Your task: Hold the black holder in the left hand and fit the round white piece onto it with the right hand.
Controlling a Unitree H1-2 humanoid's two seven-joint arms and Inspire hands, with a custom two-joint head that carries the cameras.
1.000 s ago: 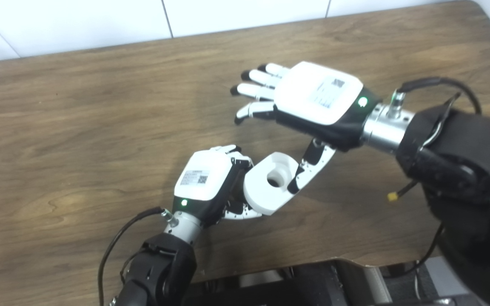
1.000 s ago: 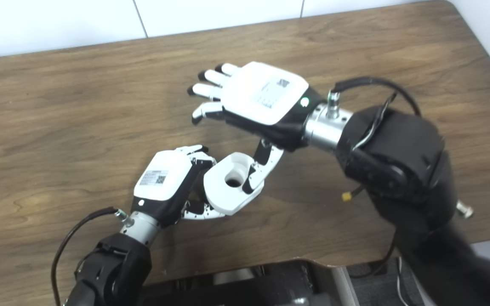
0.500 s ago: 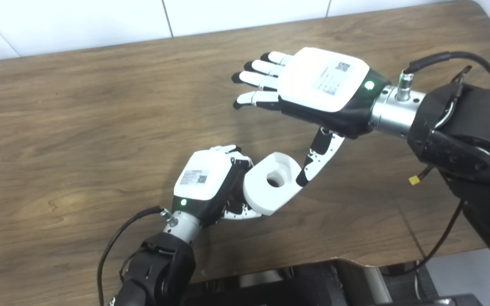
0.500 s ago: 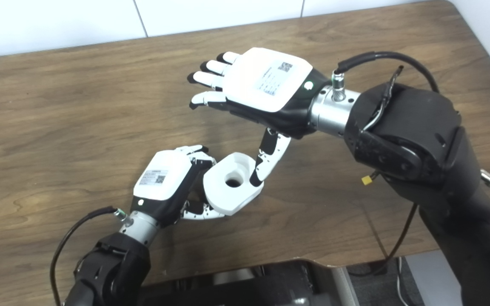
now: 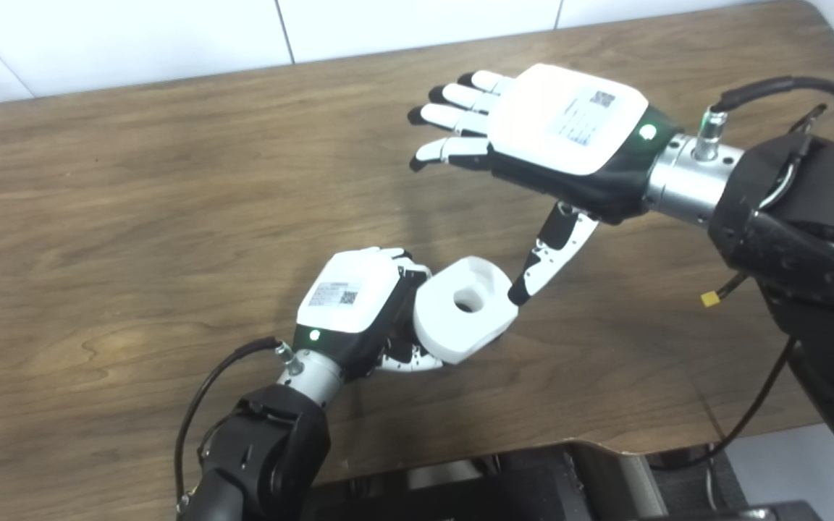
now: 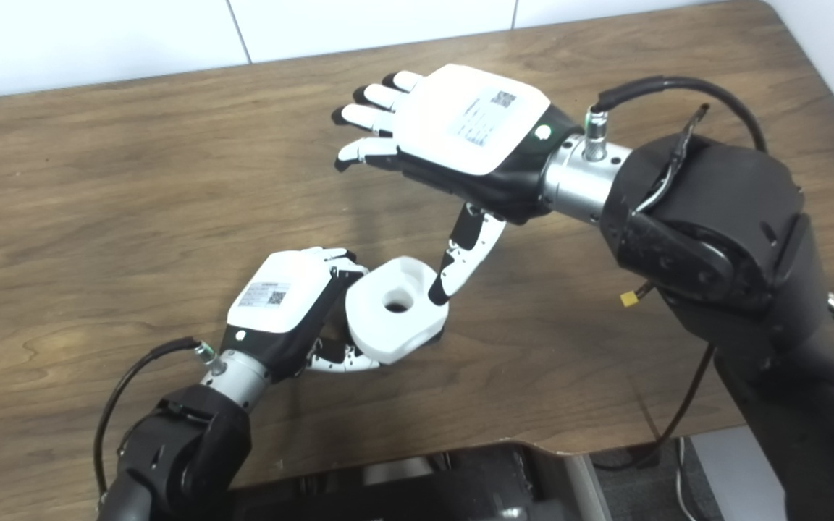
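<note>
My left hand [image 5: 348,304] is half open low over the table, and the round white piece [image 5: 464,307] with a centre hole sits at its fingertips. The black holder is hidden under the white piece and the curled fingers. My right hand [image 5: 562,123] is open and empty, palm down, above and to the right of the piece. Its thumb [image 6: 460,264] points down, with the tip just at the piece's right rim; I cannot tell if it touches. The same scene shows in the right eye view, with the white piece [image 6: 395,310] beside my left hand [image 6: 276,297].
The brown wooden table [image 5: 135,202] spreads wide to the left and back. A white tiled wall [image 5: 171,36] runs behind it. The table's front edge [image 5: 533,445] lies close below the hands, and its right corner is near my right arm.
My right hand has lifted up and to the right, away from the white piece, and its thumb has moved out to the piece's right rim. My left hand keeps its hold, nearly still.
</note>
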